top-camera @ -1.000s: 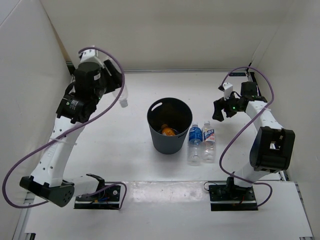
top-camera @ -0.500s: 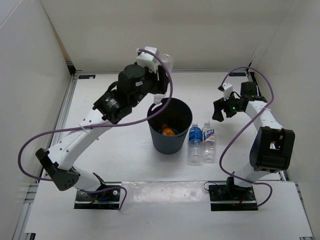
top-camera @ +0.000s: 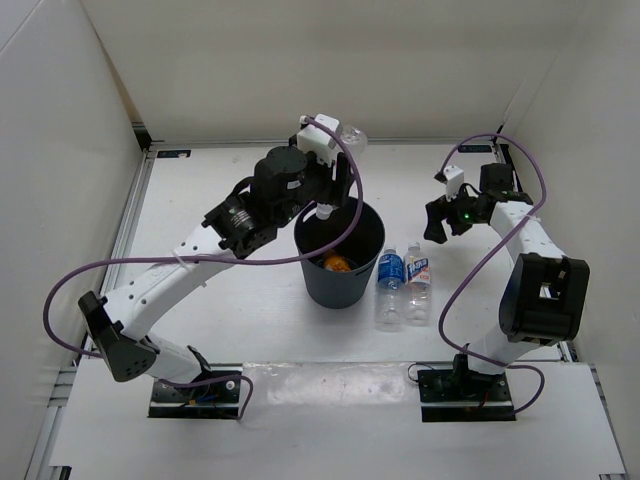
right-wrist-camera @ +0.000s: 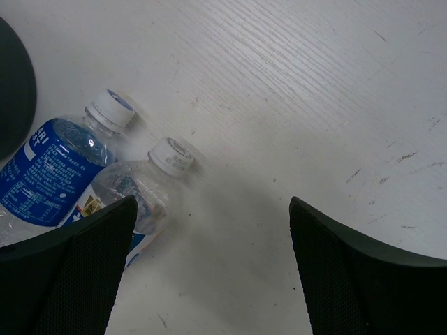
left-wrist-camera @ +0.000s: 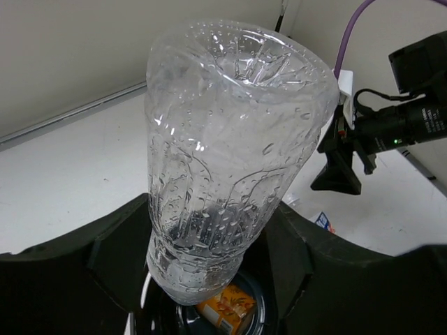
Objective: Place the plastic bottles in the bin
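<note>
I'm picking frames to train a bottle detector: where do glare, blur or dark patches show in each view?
Top external: even light, soft shadows, a sheen on the table's near edge. Left wrist: the clear bottle fills the frame, highlights on its wet wall; the fingers beside it are nearly black. Right wrist: the blue-labelled bottle and the white-labelled bottle look slightly soft, with smeared shadows.

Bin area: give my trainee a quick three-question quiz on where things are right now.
1. True or false: the orange bottle lies inside the bin.
2. How many bottles lie on the table just right of the bin?
3. The left gripper holds the clear bottle: (a) cap down above the bin, (b) upright on the table, (c) flat against the wall.
Key: 1 true; 2 two, the blue-labelled bottle and the white-and-blue-labelled bottle; 3 a.
</note>
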Controlling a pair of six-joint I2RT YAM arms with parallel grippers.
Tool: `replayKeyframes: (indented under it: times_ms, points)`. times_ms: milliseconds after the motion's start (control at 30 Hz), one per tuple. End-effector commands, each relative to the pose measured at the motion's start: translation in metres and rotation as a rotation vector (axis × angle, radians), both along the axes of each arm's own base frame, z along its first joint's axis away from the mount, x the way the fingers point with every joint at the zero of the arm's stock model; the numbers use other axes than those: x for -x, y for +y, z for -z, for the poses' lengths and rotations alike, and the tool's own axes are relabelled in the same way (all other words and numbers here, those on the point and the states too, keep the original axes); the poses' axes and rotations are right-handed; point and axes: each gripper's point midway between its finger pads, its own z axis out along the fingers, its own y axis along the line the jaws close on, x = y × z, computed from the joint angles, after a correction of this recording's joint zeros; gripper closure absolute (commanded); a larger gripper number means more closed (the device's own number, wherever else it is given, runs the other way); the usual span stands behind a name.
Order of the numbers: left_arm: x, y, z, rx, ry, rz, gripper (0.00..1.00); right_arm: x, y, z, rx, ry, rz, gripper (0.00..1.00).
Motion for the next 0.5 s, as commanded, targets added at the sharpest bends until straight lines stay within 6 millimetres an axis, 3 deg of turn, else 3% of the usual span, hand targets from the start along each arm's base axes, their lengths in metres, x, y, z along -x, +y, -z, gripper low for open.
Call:
replayKeyframes:
  times_ms: [0,300,367,467]
  points:
    - [0.012,0.007,-0.028,0.046,-0.064,0.029,0.25,-0.007,0.003,-0.011,0.004,-0.034,-0.019,0.1]
    - [0.015,0.018,-0.033,0.042,-0.083,0.009,0.01,-0.006,0.005,-0.011,0.016,-0.04,-0.026,0.1]
    - [0.015,0.021,-0.031,0.036,-0.084,-0.004,0.01,-0.007,0.004,-0.012,0.02,-0.046,-0.024,0.1]
    - [0.012,0.042,-0.033,0.013,-0.098,-0.09,0.01,-0.008,0.005,-0.011,0.025,-0.047,-0.022,0.1]
